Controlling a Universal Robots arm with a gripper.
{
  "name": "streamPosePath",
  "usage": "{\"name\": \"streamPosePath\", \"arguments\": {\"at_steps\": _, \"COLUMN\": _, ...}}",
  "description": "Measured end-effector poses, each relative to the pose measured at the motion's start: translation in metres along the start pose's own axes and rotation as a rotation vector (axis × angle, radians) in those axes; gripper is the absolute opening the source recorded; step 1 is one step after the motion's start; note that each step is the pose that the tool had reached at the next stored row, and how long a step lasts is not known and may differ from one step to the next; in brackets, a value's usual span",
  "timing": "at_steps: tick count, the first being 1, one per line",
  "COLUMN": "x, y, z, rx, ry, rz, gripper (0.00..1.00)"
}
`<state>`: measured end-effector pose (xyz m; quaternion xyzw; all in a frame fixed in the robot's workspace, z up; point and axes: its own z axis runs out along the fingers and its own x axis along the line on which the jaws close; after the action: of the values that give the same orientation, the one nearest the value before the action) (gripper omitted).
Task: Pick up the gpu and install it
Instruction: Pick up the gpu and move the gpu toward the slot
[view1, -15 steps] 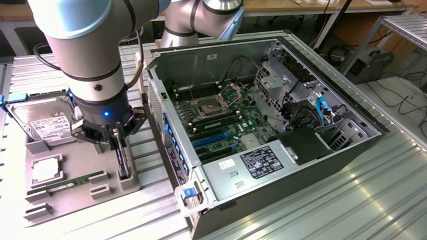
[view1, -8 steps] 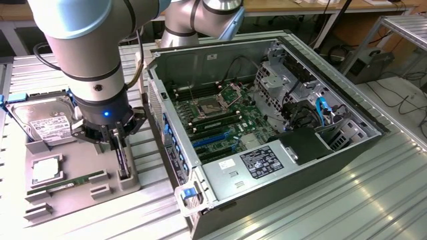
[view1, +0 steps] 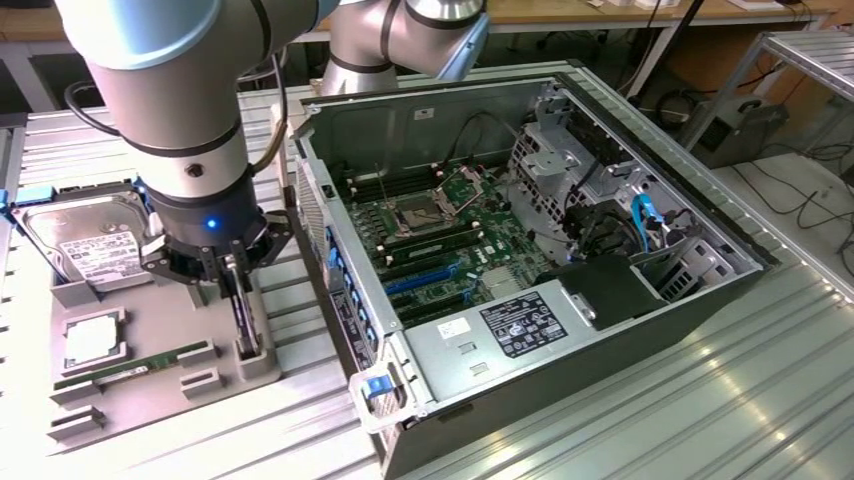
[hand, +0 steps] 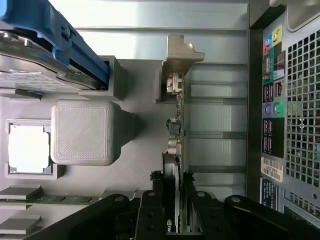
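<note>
The gpu (view1: 244, 318) stands on its edge in a slot of the grey parts tray (view1: 160, 395), at the exterior view's left. In the wrist view the gpu (hand: 176, 145) appears edge-on as a thin card, with its far end resting in a grey holder post (hand: 180, 55). My gripper (view1: 227, 275) reaches straight down over it. In the wrist view the gripper (hand: 173, 202) has its black fingers (hand: 150, 207) pressed against both faces of the card, so it is shut on it. The open computer case (view1: 534, 250) lies to the exterior view's right, motherboard up.
The tray also holds a silver hard drive (view1: 87, 245) in a blue caddy (hand: 60, 40), a CPU (view1: 94, 338) and a green RAM stick (view1: 134, 365). The case's rear port panel (hand: 272, 115) lies close beside the tray. Drive cages and cables fill the case's far side.
</note>
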<state>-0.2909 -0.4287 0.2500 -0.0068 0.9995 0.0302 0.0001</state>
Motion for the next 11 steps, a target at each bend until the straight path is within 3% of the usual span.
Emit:
{"name": "streamPosePath", "arguments": {"at_steps": 5, "x": 0.000, "y": 0.0003, "z": -0.0055, "rx": -0.0001, "ry": 0.0000, "rz": 0.000, "gripper": 0.26}}
{"name": "streamPosePath", "arguments": {"at_steps": 11, "x": 0.000, "y": 0.0011, "z": -0.0190, "rx": 0.0000, "ry": 0.0000, "rz": 0.000, "gripper": 0.26}}
